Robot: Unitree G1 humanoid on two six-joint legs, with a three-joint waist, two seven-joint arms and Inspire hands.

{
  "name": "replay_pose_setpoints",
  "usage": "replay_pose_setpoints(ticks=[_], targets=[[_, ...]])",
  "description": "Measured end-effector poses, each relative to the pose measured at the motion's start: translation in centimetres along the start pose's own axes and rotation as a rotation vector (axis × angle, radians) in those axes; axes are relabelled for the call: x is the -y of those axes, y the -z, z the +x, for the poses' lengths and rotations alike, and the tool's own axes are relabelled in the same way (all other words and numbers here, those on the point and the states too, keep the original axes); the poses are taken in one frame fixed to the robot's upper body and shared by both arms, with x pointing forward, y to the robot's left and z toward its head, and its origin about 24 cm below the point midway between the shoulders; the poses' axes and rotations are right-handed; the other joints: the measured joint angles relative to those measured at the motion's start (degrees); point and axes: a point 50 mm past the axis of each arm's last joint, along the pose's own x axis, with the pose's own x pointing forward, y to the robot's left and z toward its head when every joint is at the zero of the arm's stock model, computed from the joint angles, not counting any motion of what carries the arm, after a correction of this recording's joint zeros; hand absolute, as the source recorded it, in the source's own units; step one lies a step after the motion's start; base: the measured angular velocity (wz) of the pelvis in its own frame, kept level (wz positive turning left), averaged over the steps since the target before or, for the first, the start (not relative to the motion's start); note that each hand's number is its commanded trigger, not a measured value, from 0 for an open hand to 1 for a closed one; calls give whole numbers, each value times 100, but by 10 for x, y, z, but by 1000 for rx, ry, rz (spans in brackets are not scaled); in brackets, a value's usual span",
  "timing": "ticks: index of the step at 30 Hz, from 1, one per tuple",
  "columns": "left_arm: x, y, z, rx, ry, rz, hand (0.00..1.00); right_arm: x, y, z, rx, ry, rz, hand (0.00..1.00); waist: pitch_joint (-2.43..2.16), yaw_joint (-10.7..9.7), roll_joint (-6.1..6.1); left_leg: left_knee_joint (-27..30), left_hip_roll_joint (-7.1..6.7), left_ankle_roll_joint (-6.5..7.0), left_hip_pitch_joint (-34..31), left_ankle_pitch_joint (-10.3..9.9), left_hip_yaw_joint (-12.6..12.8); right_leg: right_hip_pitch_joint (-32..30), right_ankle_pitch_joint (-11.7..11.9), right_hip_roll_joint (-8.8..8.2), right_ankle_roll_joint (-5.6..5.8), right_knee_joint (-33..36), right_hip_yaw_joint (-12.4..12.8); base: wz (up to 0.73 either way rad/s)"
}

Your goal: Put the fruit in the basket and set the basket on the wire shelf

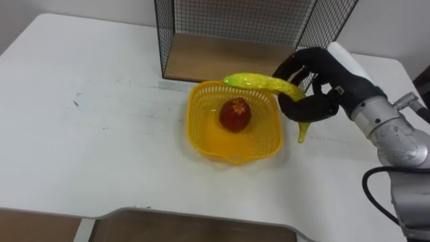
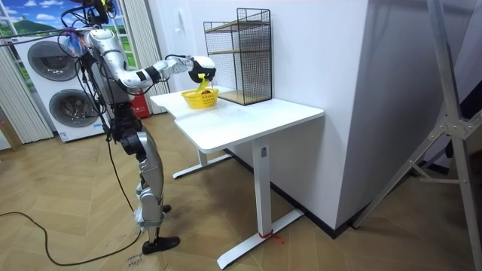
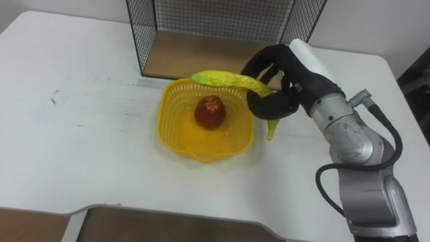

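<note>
Left eye view: we look down on a white bench. A yellow plastic mesh basket stands near its middle with a round red apple lying inside. Behind the basket, at 12 o'clock, is a black wire shelf with a wooden floor.

The right robot hand, in a black glove, reaches in from 3 o'clock. Its fingers are curled around a long, curved yellow-green banana, which is held up off the bench.

The banana's long axis runs from about 10 o'clock to 4 o'clock. Its free upper end juts left from the robot hand and lies over the basket's back right rim. Its lower end points down outside the basket, over bare bench just beside the right rim.

From the robot hand, the hollow of the basket and the apple lie at about 8 o'clock, close by. We judge that the banana is not yet in the basket. The coming move looks like a short carry toward 8 o'clock, with the low end brought over the rim before the fingers let go. Otherwise that end could catch the rim or drop outside.
</note>
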Motion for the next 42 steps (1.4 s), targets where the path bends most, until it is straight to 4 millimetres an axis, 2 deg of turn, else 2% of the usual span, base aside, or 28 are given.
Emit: replay_pose_setpoints(ticks=[8, 15, 31, 33, 34, 42], targets=[[0, -2, 0, 6, 0, 0, 0, -1, -1, 0, -2, -13, -15, 100, 3, 50, -15, 59, 0, 0, -8, 0, 0, 5, 0, 0, 0, 0, -1, 0], [1, -2, 0, 4, 5, -2, 0, -4, -2, 1, -5, -24, -15, 100, 31, 47, 27, 75, 6, 5, -85, -6, -1, -15, 0, -3, 0, 1, -48, 3], [3, -4, 1, 7, 6, 11, 0, -17, -7, 3, 16, -88, 1, 100, 3, 60, -16, 138, 7, 5, -102, -5, -2, -9, 0, -18, 0, 4, -129, 1], [4, -3, 1, 6, 9, 16, 0, -18, -8, 4, 13, -99, -3, 62, 8, 64, -7, 101, 7, 5, -102, -5, -1, -4, 0, -18, 0, 4, -127, 0], [4, -3, 1, 4, 11, 17, 0, -20, -8, 4, 11, -115, 1, 2, 10, 64, -4, 95, 6, 5, -98, -5, -1, 5, 0, -18, 0, 4, -128, 0], [9, -4, 1, 6, 30, 39, 0, -28, -11, 5, 20, -183, 4, 0, 23, 135, 17, 90, 5, 5, -96, -5, -1, 6, 0, -18, 0, 4, -131, 0]])
